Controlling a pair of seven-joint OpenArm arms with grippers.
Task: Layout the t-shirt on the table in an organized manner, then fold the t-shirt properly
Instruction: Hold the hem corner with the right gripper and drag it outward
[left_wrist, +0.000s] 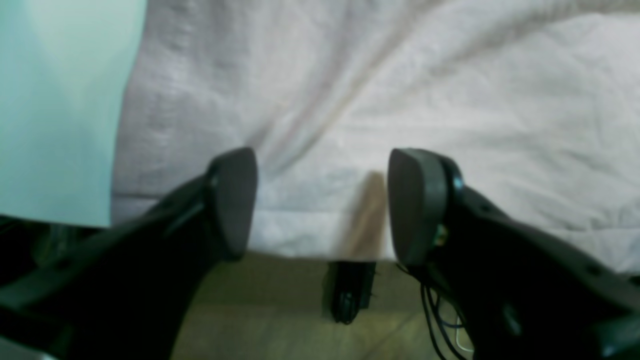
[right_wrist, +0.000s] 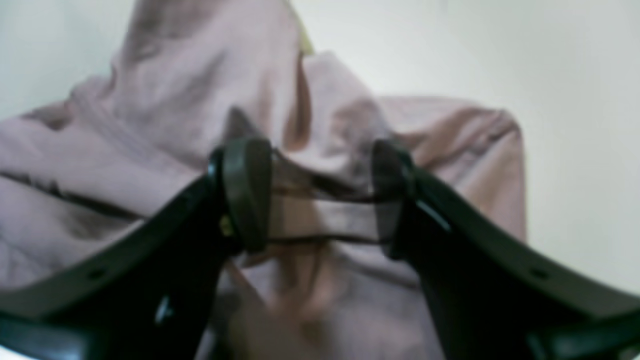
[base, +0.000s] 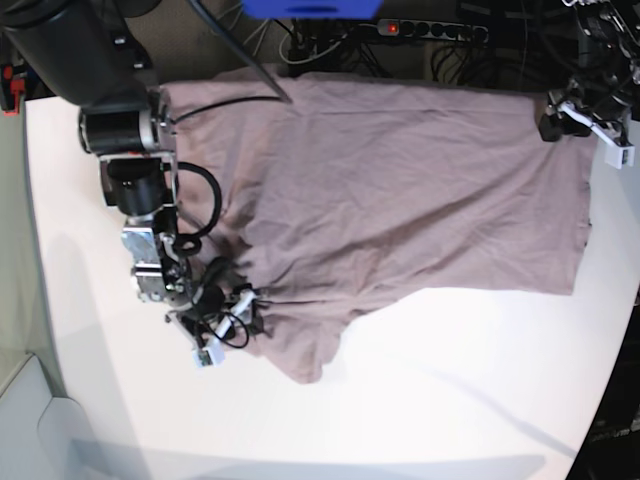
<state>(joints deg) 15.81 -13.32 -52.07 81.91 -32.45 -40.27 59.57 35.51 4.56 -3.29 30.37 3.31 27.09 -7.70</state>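
With the t-shirt (base: 400, 190) spread on the table (base: 450, 400) but bunched at its sleeve, my right gripper (right_wrist: 320, 195) straddles that bunch unclenched, my left gripper (left_wrist: 322, 200) gapes empty over the hem; I'd pinch one layer and pull outward.

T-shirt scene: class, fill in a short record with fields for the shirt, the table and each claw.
t-shirt: mauve-brown, spread wide across the table, wrinkled, one sleeve bunched at the base view's lower left
table: white, bare in front of the shirt
right claw: open, jaws on either side of a fold of the bunched sleeve
left claw: open, at the shirt's edge over the table's rim, holding nothing
fold: not started
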